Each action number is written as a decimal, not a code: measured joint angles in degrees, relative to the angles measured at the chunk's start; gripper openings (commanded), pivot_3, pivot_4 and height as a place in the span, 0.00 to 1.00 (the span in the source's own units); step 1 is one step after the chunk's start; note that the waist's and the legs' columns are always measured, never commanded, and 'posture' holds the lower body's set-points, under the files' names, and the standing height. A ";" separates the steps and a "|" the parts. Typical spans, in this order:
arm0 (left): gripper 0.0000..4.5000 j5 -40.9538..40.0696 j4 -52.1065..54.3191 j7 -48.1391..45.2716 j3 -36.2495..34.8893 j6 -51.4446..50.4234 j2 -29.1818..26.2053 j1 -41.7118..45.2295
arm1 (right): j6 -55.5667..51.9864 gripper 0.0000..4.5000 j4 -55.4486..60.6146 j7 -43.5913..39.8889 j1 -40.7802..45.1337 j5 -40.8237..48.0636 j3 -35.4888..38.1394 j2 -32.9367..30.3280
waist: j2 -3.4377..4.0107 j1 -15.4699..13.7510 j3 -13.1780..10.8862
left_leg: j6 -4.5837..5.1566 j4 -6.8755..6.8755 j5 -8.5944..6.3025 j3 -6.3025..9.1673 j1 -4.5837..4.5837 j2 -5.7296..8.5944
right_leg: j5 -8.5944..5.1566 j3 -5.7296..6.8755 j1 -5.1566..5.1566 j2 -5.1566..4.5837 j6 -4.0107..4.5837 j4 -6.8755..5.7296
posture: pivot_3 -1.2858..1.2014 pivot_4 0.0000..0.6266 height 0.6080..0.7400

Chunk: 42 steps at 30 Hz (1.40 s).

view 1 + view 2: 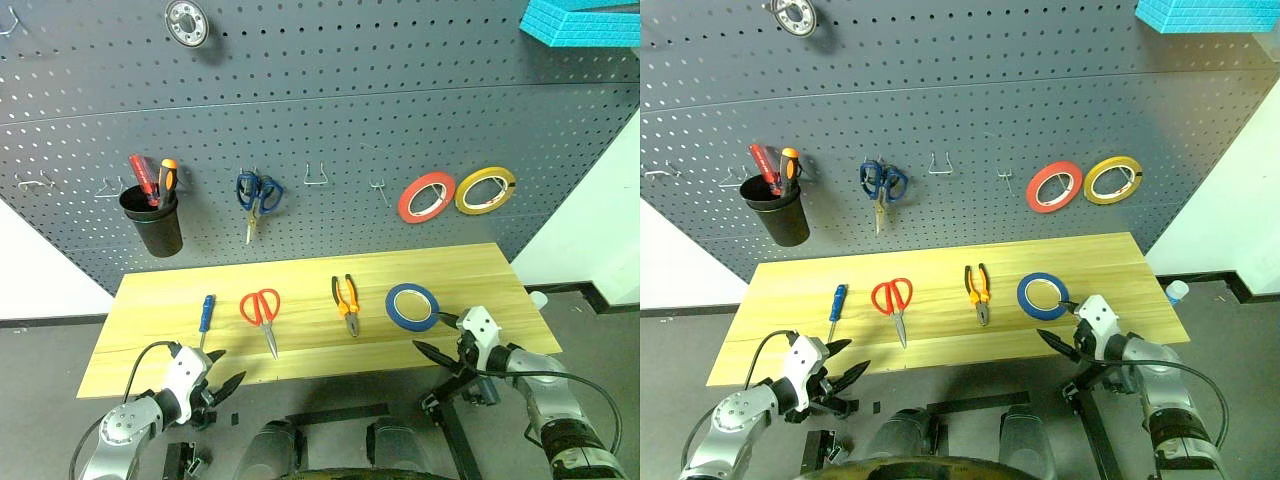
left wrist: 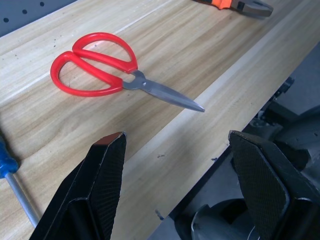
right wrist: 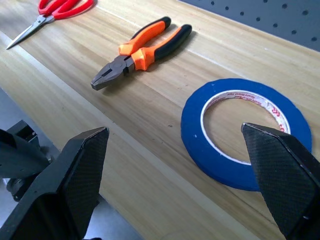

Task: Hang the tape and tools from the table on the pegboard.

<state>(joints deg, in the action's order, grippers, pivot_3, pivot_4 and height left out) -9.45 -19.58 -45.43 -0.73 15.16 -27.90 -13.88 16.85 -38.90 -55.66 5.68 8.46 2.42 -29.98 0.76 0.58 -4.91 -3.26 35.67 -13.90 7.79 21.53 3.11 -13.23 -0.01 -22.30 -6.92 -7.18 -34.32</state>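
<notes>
I see both grippers spread wide and empty: left gripper (image 1: pixel 222 371) off the table's (image 1: pixel 150 300) near edge by the red-handled scissors (image 1: pixel 262 312), right gripper (image 1: pixel 437 335) beside the blue tape (image 1: pixel 412 306).

Silver-grey arm shells, white wrist housings, black cables looping from forearms. Left gripper (image 1: pixel 218 371) and right gripper (image 1: pixel 437 334): paired black tapered fingers (image 2: pixel 102 175), pads with fine woven carbon-like texture, tips angular, faceted.

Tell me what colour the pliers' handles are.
Orange and black: the pliers lie on the table, clearest in the right wrist view.
</notes>
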 measured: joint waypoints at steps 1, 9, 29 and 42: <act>0.76 0.00 0.00 0.00 0.00 0.00 0.00 -0.05 | -0.93 0.99 0.95 0.47 -0.16 -0.39 -0.22 -0.01 | 0.00 0.00 0.00 | 0.00 0.00 0.00 0.00 0.00 0.00 | 0.00 0.00 -0.01 0.00 0.00 0.00 | 0.52 0.07 1.00; 0.76 0.00 0.00 0.09 0.00 0.01 0.05 -0.10 | -6.64 0.99 7.14 1.14 -1.25 -0.35 -0.45 -0.30 | -0.01 -0.03 -0.02 | 0.00 0.00 -0.01 -0.01 0.04 0.00 | 0.00 0.00 -0.02 0.00 0.00 0.05 | 0.52 0.07 1.00; 0.76 0.26 1.71 -5.81 5.33 -3.56 0.24 11.41 | -16.39 0.99 6.90 4.83 7.83 -6.64 -7.62 0.41 | -0.03 0.06 -0.07 | 0.18 -0.07 0.11 -0.05 0.04 -0.01 | 0.01 0.01 -0.04 0.01 -0.02 0.05 | 0.52 0.08 1.00; 0.76 2.81 1.46 -13.07 13.76 -9.91 2.51 21.86 | -17.79 0.99 -19.78 10.00 25.06 -16.51 -15.01 6.13 | -0.05 0.43 -0.10 | 0.18 -0.39 0.17 -0.08 -0.15 -0.01 | 0.06 -0.17 -0.08 0.11 -0.02 -0.04 | 0.52 0.09 1.00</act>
<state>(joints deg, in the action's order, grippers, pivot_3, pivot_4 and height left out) -6.64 -18.12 -58.50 13.03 5.25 -25.39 7.98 -0.94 -58.68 -45.67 30.73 -8.04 -12.59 -23.85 0.70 1.01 -5.01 -3.08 35.28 -13.73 7.71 21.38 3.10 -13.17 -0.19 -22.38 -6.81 -7.19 -34.35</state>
